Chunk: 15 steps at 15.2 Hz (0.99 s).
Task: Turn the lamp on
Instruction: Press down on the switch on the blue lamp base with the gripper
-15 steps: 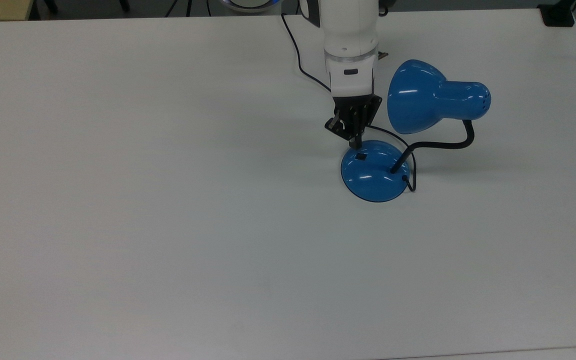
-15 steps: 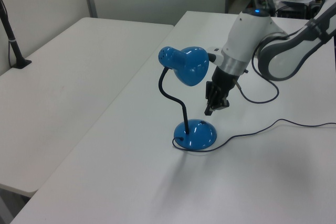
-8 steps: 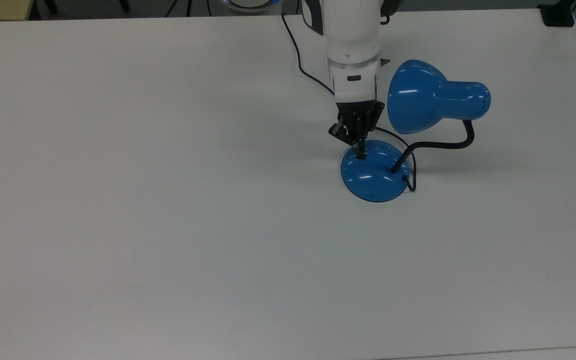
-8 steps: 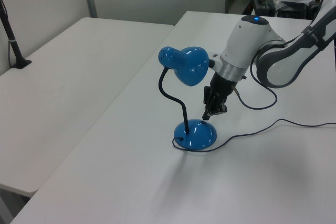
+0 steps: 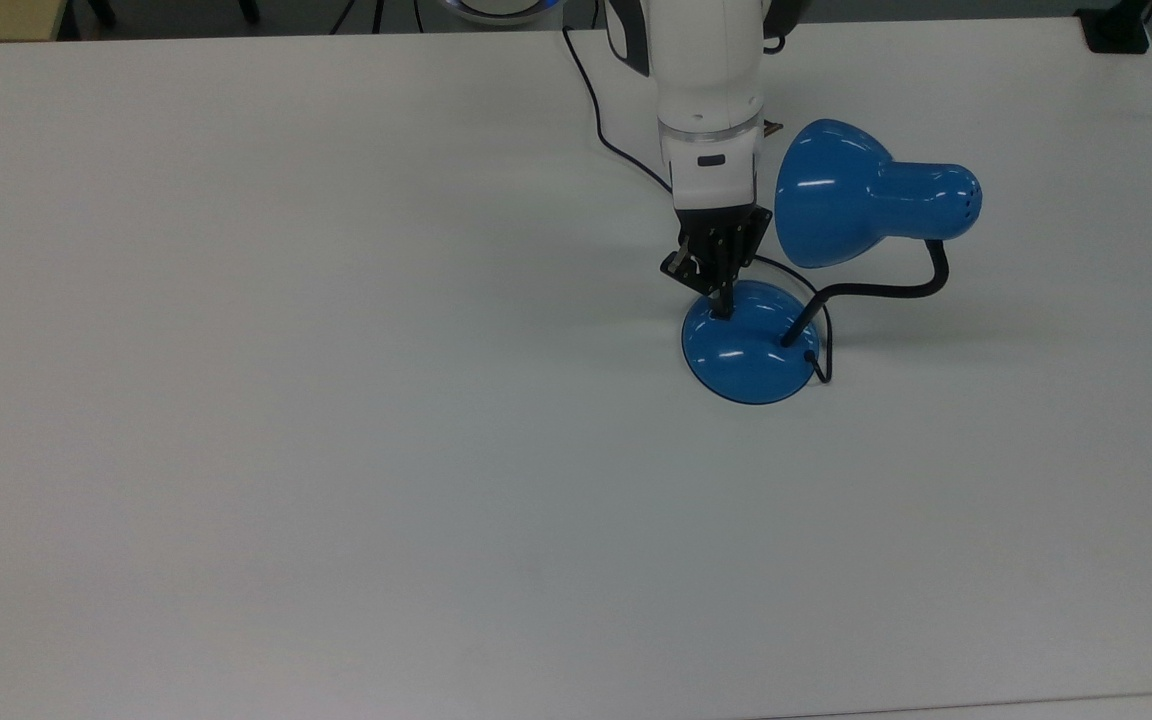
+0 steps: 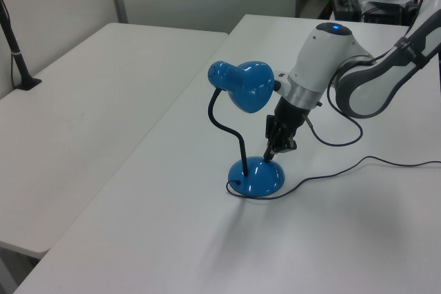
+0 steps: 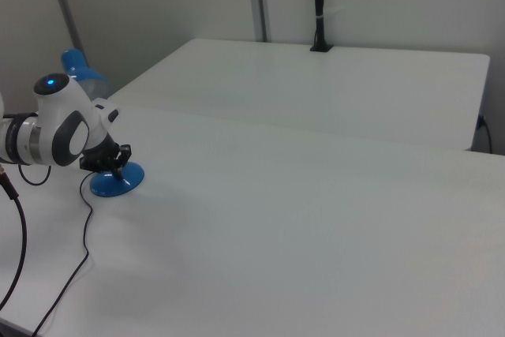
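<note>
The desk (image 5: pixel 336 450) is wide and white, and its near part is bare in the top view. Farther in stands the lamp (image 5: pixel 751 343). It sits toward the top view's right, with its round blue base flat on the desk. A black bendy neck (image 5: pixel 876 292) comes up from the base and curves to the blue shade (image 5: pixel 836 195), which hangs higher and faces the top view's left. A thin black cord (image 6: pixel 358 165) runs from the base across the desk. The gripper (image 5: pixel 723 310) comes down from the white arm (image 5: pixel 706 100) and its black tip touches the top of the base, on the side away from the neck. In the left view the gripper (image 6: pixel 269 158) points down at a slant and meets the base just under the shade. I think the tip is on the switch, because the switch itself is hidden under it. The jaws look pinched together into one thin point, holding nothing, like a finger made for poking. In the right view the lamp's base (image 7: pixel 117 183) is small and half hidden by the arm. No light shows from the shade and no bright spot falls on the desk, so the lamp looks off for now. My guess is that reaching the switch is done. What is left is to push down until it clicks, see the light come on, and lift away.
</note>
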{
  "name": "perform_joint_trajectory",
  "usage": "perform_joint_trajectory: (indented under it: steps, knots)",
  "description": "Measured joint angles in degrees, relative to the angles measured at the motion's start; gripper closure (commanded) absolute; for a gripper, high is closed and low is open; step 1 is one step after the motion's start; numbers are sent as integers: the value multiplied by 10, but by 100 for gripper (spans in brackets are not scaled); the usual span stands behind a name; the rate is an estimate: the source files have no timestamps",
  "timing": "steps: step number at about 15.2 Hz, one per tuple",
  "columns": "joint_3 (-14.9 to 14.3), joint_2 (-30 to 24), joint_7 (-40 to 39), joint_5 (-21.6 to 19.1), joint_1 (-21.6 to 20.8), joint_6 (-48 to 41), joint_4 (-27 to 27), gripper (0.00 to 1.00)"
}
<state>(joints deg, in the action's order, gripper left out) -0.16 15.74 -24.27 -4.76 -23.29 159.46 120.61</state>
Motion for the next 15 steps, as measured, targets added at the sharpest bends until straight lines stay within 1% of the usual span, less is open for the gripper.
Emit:
perform_joint_trajectory:
  steps: [5,10,15]
  knots:
    - [4,7,0,0,7,12,-4,100]
    - [44,9,0,0,43,24,-6,100]
    - [50,10,0,0,47,25,-6,100]
